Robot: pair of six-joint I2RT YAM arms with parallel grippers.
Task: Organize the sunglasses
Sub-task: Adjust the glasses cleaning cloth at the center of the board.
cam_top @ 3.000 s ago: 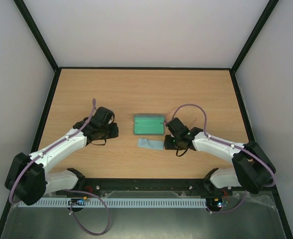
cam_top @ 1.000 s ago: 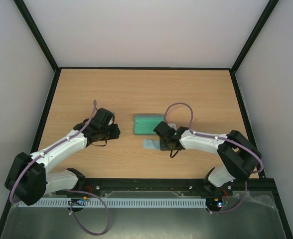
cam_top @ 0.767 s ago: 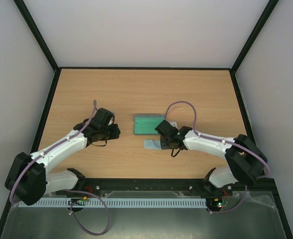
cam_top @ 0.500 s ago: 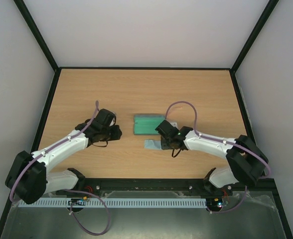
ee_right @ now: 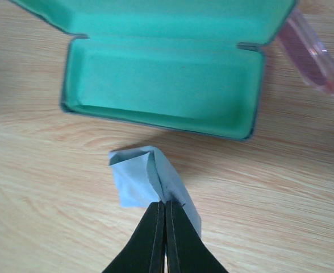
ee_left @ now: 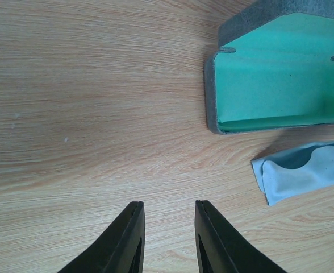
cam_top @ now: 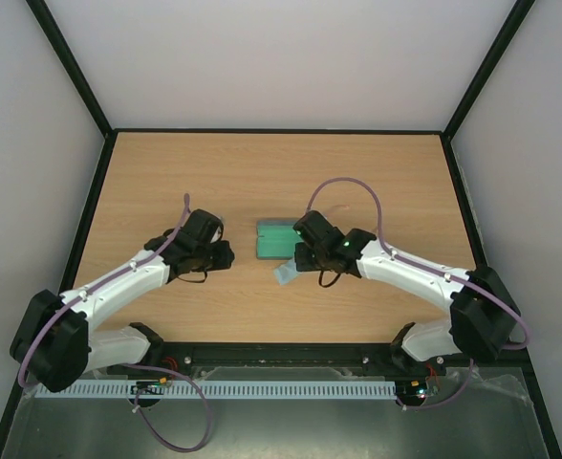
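Three seconds ago the right gripper (ee_right: 165, 208) sat to the right of the pale blue cloth (ee_right: 146, 181), which lay flat on the table (cam_top: 166, 172). Since then the right arm has swung left and farther out, over the right end of the open green-lined case (ee_right: 162, 79), and the cloth is now bunched, with one edge raised. The right jaws are pressed together, pinching that raised fold. The left gripper (ee_left: 168, 230) has edged only slightly to the right; its jaws stand a little apart over bare wood with nothing between them, left of the case.

The sunglasses (ee_right: 313, 56) lie on the table at the right end of the case, outside it. They are to the right of and farther out than the right fingertips, apart from them and from the cloth. The frame may touch the lid's corner, but the blur leaves that uncertain. From overhead the right arm hides them.
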